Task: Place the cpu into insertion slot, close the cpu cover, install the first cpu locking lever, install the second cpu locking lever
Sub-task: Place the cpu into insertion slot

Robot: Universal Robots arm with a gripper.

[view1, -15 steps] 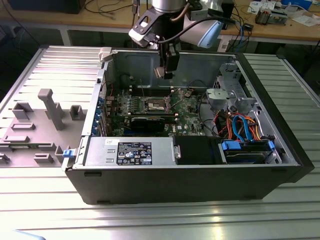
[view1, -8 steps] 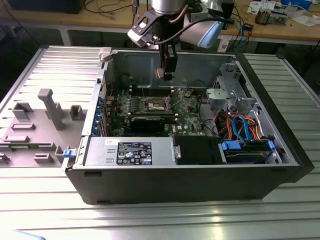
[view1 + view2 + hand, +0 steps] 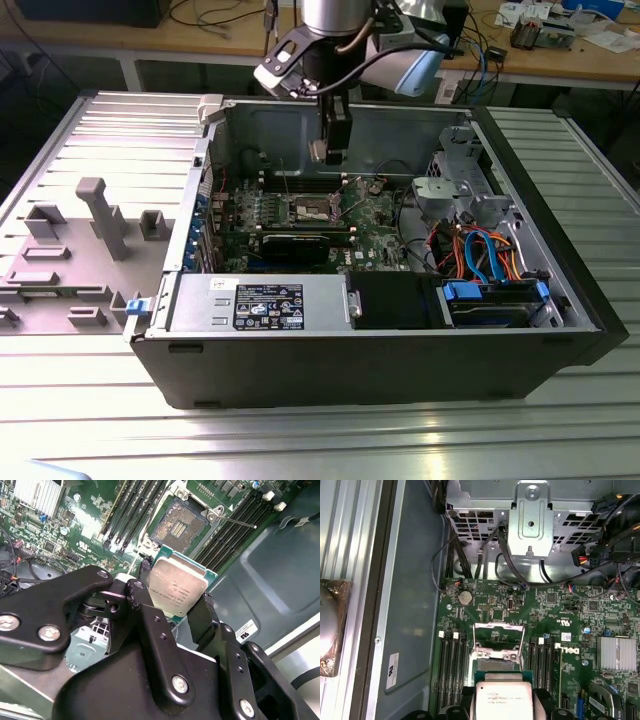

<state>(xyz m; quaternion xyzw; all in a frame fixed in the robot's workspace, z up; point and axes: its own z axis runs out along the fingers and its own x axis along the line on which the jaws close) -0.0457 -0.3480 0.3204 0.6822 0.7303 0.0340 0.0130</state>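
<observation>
One step is in hand, seating the cpu (image 3: 177, 586) in the insertion slot (image 3: 178, 526): you will want the chip level, its corners squared to the slot's rim, and lowered without force, since a tilted or pressed chip could damage the slot. Your tool (image 3: 174, 599) is closed on the cpu's opposite edges, holding it in the air over the green board (image 3: 95, 510), near the slot but apart from it; the cpu cover (image 3: 498, 641) stands raised
</observation>
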